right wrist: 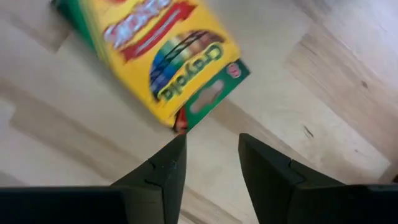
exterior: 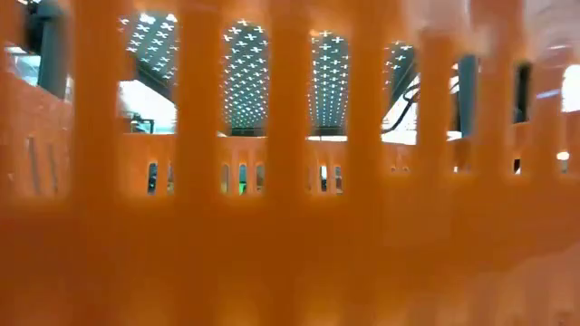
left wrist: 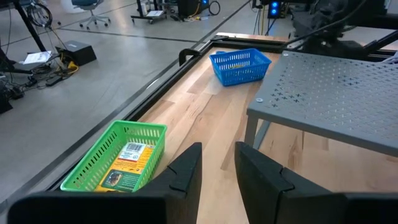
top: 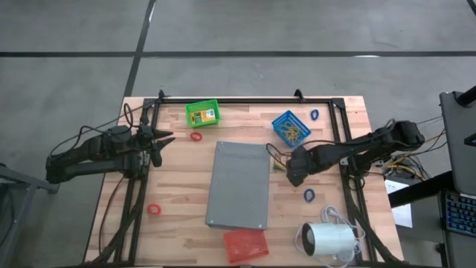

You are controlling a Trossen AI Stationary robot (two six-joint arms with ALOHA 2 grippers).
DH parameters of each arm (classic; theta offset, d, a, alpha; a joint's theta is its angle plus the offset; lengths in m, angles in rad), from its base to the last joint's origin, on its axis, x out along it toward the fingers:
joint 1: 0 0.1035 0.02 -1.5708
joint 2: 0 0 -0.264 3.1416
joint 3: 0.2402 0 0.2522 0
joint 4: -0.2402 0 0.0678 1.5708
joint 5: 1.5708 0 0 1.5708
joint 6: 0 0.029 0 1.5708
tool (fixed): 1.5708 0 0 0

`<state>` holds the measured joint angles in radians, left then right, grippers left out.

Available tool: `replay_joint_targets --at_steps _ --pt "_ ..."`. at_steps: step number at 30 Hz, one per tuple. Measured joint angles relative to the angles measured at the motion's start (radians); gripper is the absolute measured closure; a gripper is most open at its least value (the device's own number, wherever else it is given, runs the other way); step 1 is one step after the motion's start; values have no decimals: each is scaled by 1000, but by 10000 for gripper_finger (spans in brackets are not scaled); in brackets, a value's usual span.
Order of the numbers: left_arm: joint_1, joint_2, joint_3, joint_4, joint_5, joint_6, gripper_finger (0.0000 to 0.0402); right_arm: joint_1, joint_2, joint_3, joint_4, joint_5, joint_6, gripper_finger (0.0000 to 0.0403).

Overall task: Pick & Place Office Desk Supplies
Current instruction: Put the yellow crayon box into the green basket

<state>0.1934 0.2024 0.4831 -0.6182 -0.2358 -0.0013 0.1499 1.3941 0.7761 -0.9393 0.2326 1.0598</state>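
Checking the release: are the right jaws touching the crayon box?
Apart. The right wrist view shows the right gripper open, with bare wood between its fingertips and the crayon box lying on the table beyond them.

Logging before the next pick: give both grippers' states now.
Left gripper: jaws apart, holding nothing.
Right gripper: jaws apart, empty, over the crayon box.

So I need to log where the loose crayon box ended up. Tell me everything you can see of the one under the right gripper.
The crayon box is a small flat carton, yellow with a red banner, a row of coloured crayons printed on its face, Crayola lettering and a green end panel. It looks like thin card. It lies flat and skewed on the bare wooden table, between the grey perforated slab and the right gripper. That gripper hangs just above its green end with the fingers apart, not touching it.
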Motion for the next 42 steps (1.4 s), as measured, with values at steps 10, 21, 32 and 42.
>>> replay_joint_targets --at_steps 10,21,32,42 --pt "0 0 0 0 0 0 303 135 19 -2 -54 108 12 230" --pt "0 0 0 0 0 -3 303 280 56 -3 -94 388 31 237" --pt "0 0 0 0 0 -2 303 309 152 -11 -100 422 -174 223" --pt "0 0 0 0 0 1 303 308 179 -81 88 427 -229 222"
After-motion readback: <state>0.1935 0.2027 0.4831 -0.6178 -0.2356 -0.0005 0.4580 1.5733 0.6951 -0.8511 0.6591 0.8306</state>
